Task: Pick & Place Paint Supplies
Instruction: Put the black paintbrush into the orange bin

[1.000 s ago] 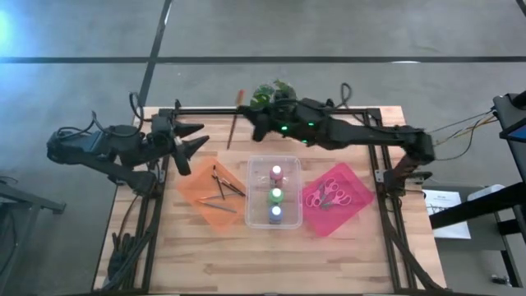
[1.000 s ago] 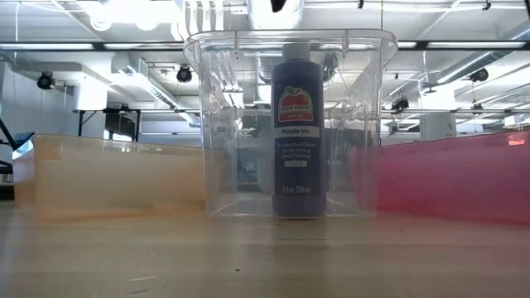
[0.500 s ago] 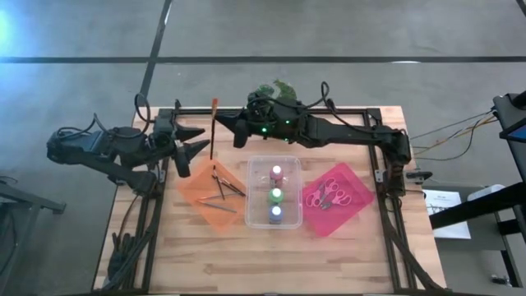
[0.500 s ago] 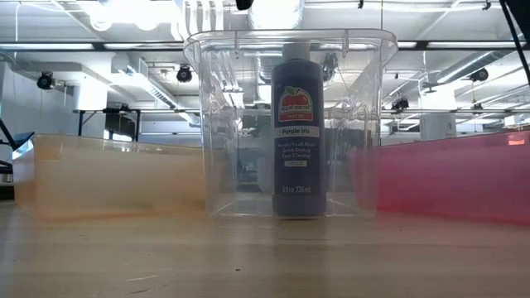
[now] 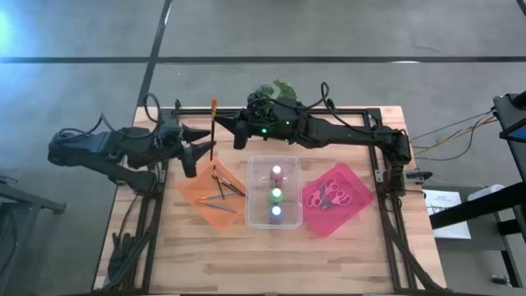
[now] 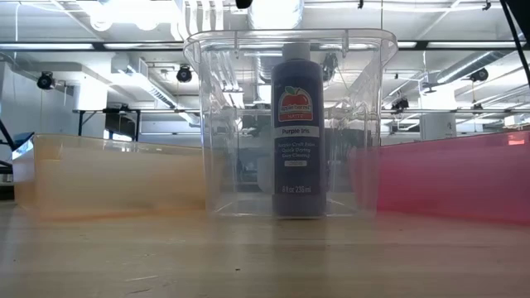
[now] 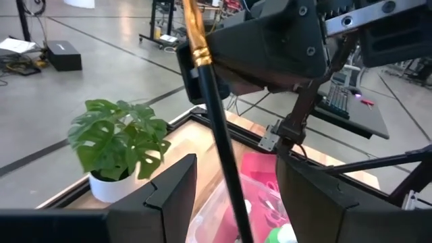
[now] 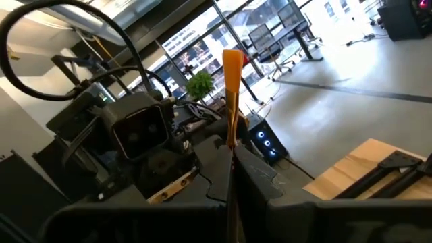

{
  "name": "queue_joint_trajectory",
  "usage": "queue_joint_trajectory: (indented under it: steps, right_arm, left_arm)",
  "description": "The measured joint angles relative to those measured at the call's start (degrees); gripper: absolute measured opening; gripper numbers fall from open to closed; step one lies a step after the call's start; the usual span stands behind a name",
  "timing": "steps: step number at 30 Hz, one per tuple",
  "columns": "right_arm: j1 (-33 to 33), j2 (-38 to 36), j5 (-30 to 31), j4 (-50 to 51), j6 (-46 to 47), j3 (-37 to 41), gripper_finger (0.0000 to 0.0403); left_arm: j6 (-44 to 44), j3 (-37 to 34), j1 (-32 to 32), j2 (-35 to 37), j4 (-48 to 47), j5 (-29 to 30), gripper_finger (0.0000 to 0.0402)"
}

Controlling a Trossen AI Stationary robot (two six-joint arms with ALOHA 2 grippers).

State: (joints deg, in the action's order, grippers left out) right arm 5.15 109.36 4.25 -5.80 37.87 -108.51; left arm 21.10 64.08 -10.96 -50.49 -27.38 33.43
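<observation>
Right gripper [image 5: 220, 125] was clamped on paintbrush [image 5: 214, 129], held upright. Left gripper [image 5: 197, 148] fingers stood apart w/ brush shaft between them, contact unclear.

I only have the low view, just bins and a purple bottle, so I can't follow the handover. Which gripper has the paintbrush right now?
Observer: The right gripper is shut on the paintbrush, near the table's far edge.
Operator: Where is the left gripper?
Observer: The left gripper is open, with its fingers on either side of the brush shaft but not closed on it.
Operator: What is below them?
Observer: The orange tray, with several brushes already lying in it.
Operator: Are the scissors sorted?
Observer: Pink-handled scissors lie in the pink tray.
</observation>
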Motion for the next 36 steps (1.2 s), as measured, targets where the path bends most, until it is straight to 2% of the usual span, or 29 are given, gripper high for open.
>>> queue_joint_trajectory:
  steps: [5, 7, 9, 15, 20, 24, 26, 29, 31, 36]
  right_arm:
    - [0.0, 0.1, 0.0, 0.0, 0.1, 0.0, 0.0008]
    - [0.0, 0.0, 0.0, 0.0, 0.1, 0.0, 0.0008]
    - [0.0, 0.0, 0.0, 0.1, 0.0, 0.0, 0.0008]
    - [0.0, -0.5, 0.0, 1.3, -0.6, 0.0, 0.0008]
    - [0.0, -0.5, -0.2, 3.3, -0.6, 0.1, 0.0008]
    - [0.0, -0.8, -0.2, 6.0, -2.0, 0.1, 0.0008]
    - [-0.2, -1.3, -0.3, 8.1, -2.7, 0.1, 0.0008]
    - [-1.0, -2.4, -0.3, 11.3, -5.0, 0.1, 0.0008]
    - [-1.6, -3.5, -0.3, 13.2, -6.1, 0.1, 0.0008]
    - [-2.4, -6.6, -0.3, 19.4, -6.4, 0.1, 0.0008]
  left_arm:
    - [0.2, 0.3, 3.0, -2.6, 1.9, -2.2, 0.0209]
    - [0.2, 0.7, 3.8, -3.2, 1.8, -2.1, 0.0196]
    - [0.2, 0.9, 4.3, -3.2, 1.8, -1.7, 0.0165]
    - [0.0, 1.3, 4.6, -1.4, 2.1, -1.5, 0.0029]
    - [0.0, 1.3, 4.6, -1.1, 2.2, -1.5, 0.0025]
    - [0.5, 1.3, 4.6, -0.7, 1.9, 2.8, 0.0025]
    - [-0.2, 1.3, 4.6, -0.2, 1.1, 2.9, 0.0025]
    - [-1.4, 1.3, 4.6, 0.9, -3.1, -0.1, 0.0025]
    - [-1.9, 1.3, 4.6, 1.5, -6.6, -4.1, 0.0025]
    - [-6.0, 2.1, 4.6, 1.5, -16.4, -21.0, 0.0025]
